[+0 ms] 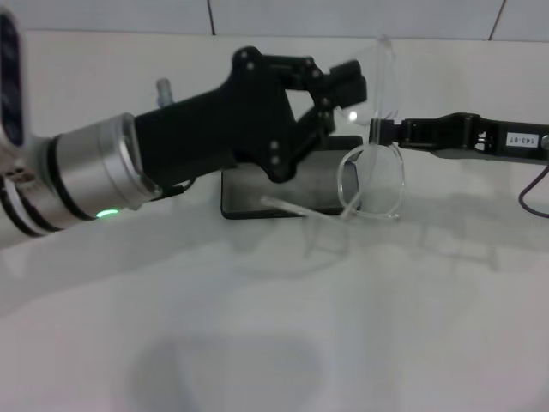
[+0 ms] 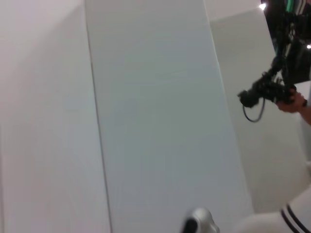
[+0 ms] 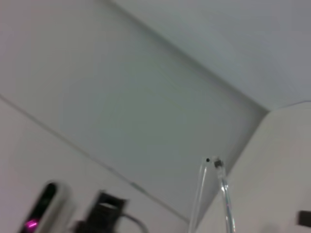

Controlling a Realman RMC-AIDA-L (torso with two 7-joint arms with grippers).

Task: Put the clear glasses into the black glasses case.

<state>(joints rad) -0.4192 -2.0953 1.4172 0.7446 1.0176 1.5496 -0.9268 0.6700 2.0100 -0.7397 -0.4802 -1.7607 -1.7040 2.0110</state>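
The clear glasses [image 1: 374,177] hang above the white table, lens down, at the right end of the black glasses case [image 1: 257,194]. One clear arm points up and the other trails down across the front of the case. My right gripper [image 1: 378,130] reaches in from the right and is shut on the top edge of the glasses. Their clear arms [image 3: 217,194] also show in the right wrist view. My left gripper [image 1: 355,101] comes in from the left, above the case and close to the raised arm of the glasses. The case lies on the table, partly hidden behind the left gripper.
A dark cable [image 1: 532,194] loops down at the right edge of the table. A tiled wall runs along the back. In the left wrist view a person's hand holds a black device [image 2: 266,91] by the wall.
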